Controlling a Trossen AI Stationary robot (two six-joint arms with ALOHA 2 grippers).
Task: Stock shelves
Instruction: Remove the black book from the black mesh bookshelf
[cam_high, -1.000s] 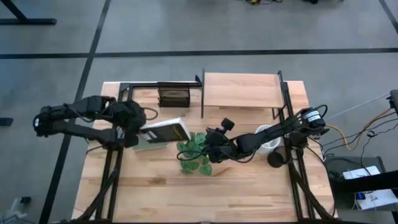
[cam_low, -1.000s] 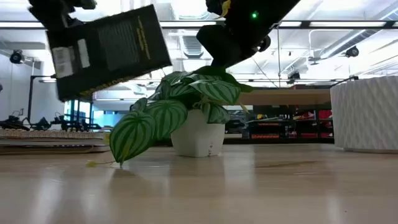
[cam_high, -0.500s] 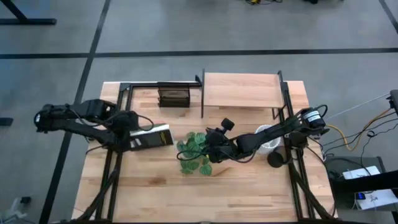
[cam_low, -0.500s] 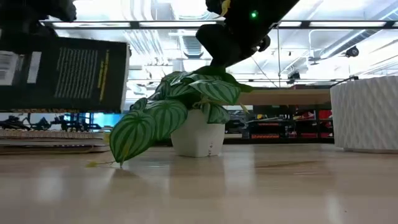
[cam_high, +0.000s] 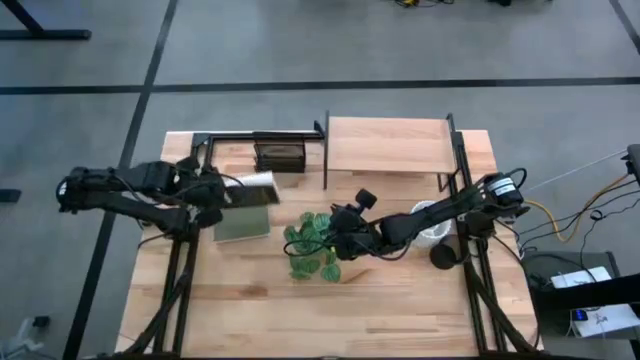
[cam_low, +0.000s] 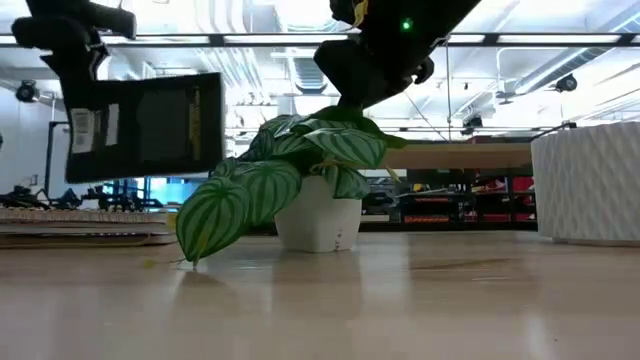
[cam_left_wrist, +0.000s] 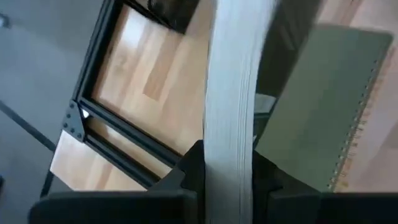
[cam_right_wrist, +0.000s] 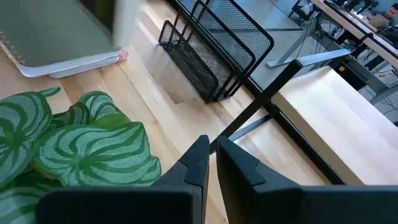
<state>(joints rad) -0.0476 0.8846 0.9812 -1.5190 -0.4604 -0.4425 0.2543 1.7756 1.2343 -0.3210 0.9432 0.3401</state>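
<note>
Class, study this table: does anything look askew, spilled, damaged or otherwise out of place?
Nothing is spilled or visibly broken. The dark-covered book hangs in the air, clamped in the left gripper, above a grey-green spiral notebook. The potted striped-leaf plant stands upright.

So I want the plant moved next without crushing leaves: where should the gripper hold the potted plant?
Grip the white pot low on its sides, coming in level from the front. The leaves spread above and over its rim, so from above the fingers would likely crush them.

We look straight down on the whole bench (cam_high: 300, 310) from above and level across it from its surface; both views share the striped plant (cam_high: 315, 250).
</note>
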